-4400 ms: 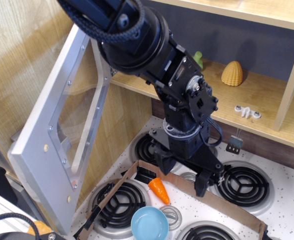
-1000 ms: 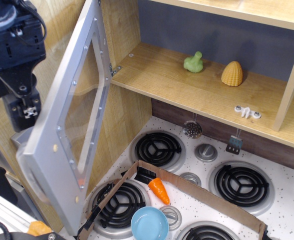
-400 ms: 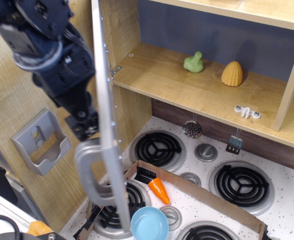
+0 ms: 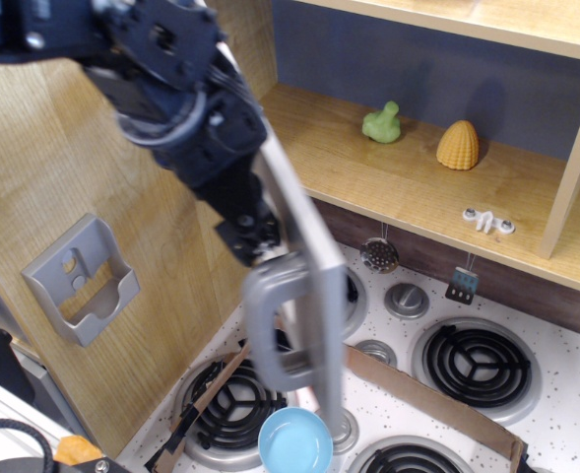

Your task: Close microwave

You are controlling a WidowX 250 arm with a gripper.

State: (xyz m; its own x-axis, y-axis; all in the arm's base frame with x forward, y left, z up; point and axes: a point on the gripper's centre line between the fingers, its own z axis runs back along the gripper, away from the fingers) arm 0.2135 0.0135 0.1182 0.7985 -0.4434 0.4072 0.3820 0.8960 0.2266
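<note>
Our gripper sits at the end of the black arm that reaches in from the upper left corner and slopes down toward the middle of the scene; its tip is pressed against the outer face of the microwave door, just above the curved grey handle. We cannot tell whether the fingers are spread or pressed together, since the wrist housing and motion blur hide them. The door is seen almost edge-on, a silver-grey slab running from the upper left down toward the bottom centre, partway between open and shut. Behind it the wooden cavity of the microwave stays exposed along the back, holding a green toy and a yellow corn. On the left wooden wall hangs a small grey holder. Near the bottom edge we see a blue bowl on the speckled stovetop. We find no readable writing or labels anywhere.
</note>
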